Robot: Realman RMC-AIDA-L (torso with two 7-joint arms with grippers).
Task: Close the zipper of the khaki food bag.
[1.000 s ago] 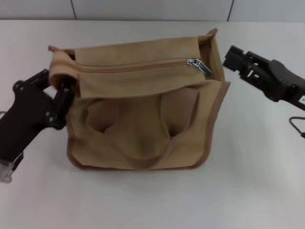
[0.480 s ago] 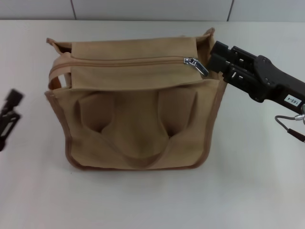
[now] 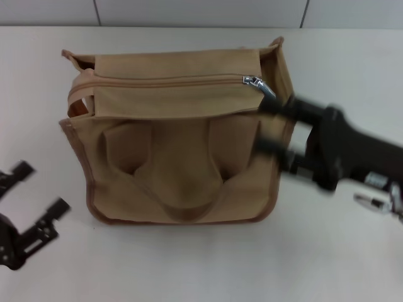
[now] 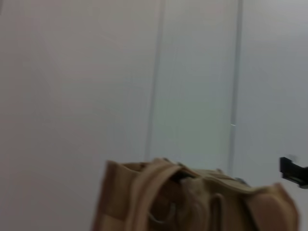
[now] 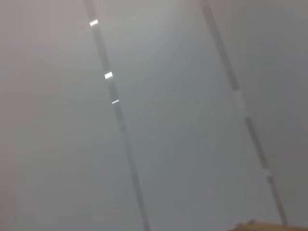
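Observation:
The khaki food bag [image 3: 182, 170] lies in the middle of the white table, handles toward me. The zipper [image 3: 164, 82] runs along its top flap, with the silver pull tab [image 3: 259, 84] at the track's right end. My right gripper [image 3: 272, 128] is blurred with motion over the bag's right front edge, just below the pull tab, its fingers apart and empty. My left gripper [image 3: 39, 189] is open and empty above the table, well clear of the bag's lower left. The left wrist view shows the bag's end [image 4: 192, 199] and a bit of the right gripper [image 4: 293, 171].
A tiled wall [image 3: 201, 12] stands behind the table's far edge. A thin cable loop [image 3: 378, 204] hangs by the right arm. The right wrist view shows mostly wall and a sliver of tan fabric [image 5: 250, 225].
My left gripper let go of the bag's left end and drew back to the lower left. My right gripper moved from the bag's top right corner down toward its front right edge.

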